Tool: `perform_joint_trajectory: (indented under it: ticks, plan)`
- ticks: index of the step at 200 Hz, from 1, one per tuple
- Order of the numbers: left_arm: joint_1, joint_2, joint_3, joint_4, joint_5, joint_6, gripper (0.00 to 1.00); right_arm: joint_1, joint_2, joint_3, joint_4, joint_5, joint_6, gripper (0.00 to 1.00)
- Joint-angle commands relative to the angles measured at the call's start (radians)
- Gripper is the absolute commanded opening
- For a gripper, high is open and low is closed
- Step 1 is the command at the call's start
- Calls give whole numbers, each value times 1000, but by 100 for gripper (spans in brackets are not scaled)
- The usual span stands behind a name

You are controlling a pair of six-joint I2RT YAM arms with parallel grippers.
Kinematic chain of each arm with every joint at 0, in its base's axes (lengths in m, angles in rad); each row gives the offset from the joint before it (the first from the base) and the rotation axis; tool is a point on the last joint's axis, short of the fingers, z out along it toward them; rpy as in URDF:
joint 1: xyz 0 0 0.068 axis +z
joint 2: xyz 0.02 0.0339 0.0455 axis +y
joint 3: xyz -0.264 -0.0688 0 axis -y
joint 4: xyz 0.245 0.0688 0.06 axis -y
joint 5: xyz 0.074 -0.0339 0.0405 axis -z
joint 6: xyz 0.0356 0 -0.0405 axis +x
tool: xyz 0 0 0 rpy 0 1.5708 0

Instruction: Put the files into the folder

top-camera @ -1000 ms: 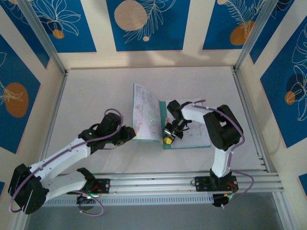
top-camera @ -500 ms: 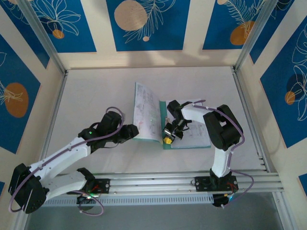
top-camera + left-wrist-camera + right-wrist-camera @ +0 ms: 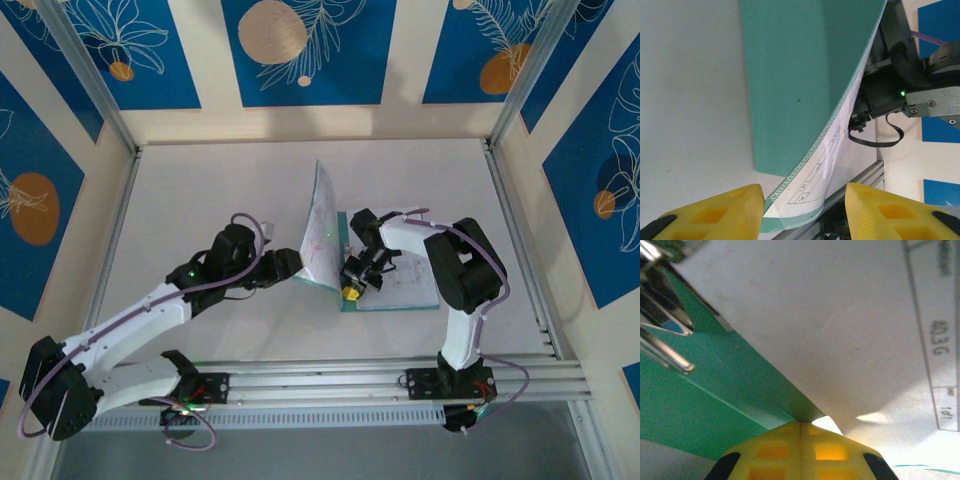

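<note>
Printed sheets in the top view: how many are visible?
2. One printed sheet leans on the folder's raised left flap; another sheet lies flat on its right half, beside the right gripper. More may be hidden underneath.

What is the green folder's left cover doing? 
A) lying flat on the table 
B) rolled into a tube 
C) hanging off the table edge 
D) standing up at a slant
D: the folder's left cover rises tilted off the table, with a printed sheet lying against it.
</note>
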Motion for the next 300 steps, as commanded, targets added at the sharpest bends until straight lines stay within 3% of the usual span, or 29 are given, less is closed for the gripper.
perform_joint_trajectory:
  ticks: [1, 93, 117, 170, 199, 248, 300]
  plan:
    - [-29, 35, 31, 65, 44, -2, 47, -22, 37, -37, 27, 18, -45, 0]
    - [-89, 189, 107, 226, 103, -25, 45, -86, 38, -71, 78, -68, -108, 0]
    - [-103, 238, 152, 204, 90, -3, 42, -97, 29, -63, 76, -76, -120, 0]
    - [-121, 271, 288, -113, -43, 89, 13, -101, 3, -10, 54, -83, -132, 0]
    - [-126, 264, 351, -310, -158, 130, 0, -94, -36, 52, 13, -78, -131, 7]
    - [-127, 234, 410, -548, -335, 189, 0, -124, -179, 122, -66, -6, -79, 22]
    - [-126, 224, 484, -722, -456, 268, 0, -262, -382, 4, -21, -14, -69, 28]
